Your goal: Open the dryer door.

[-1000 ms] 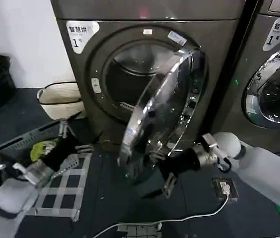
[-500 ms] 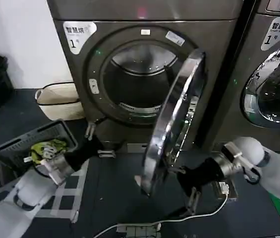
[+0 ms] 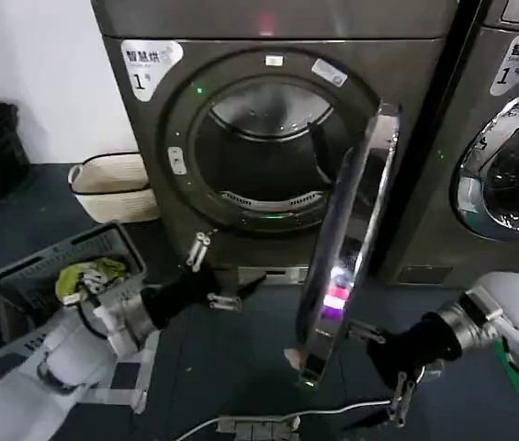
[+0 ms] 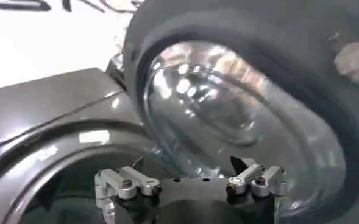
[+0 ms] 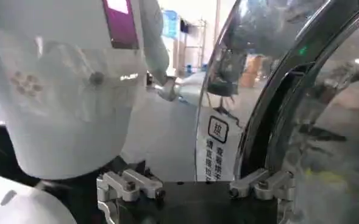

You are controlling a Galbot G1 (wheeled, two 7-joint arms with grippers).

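The dryer (image 3: 404, 84), dark grey-bronze with a white "1" label (image 3: 147, 62), has its round opening uncovered. The dryer door (image 3: 346, 248) stands swung out to the right, edge-on to me, chrome rim shining. My left gripper (image 3: 213, 276) hovers open low in front of the opening's lower left, touching nothing. In the left wrist view the left gripper (image 4: 191, 178) faces the door's bulging glass (image 4: 228, 103). My right gripper (image 3: 383, 367) is open, just right of the door's lower edge. The right wrist view shows that gripper (image 5: 194, 185) beside the door's mirror-like rim (image 5: 258, 103).
A neighbouring chrome-rimmed machine (image 3: 507, 156) stands at the right. A cream basket (image 3: 112, 184) sits left of the dryer, and a grey laundry crate (image 3: 20, 285) holding yellow-green cloth lies near my left arm. A white cable (image 3: 332, 410) runs along the dark floor.
The door has swung farther out to the right, from slanted to edge-on. My right gripper moved right and down with it; my left gripper advanced toward the dryer's front.
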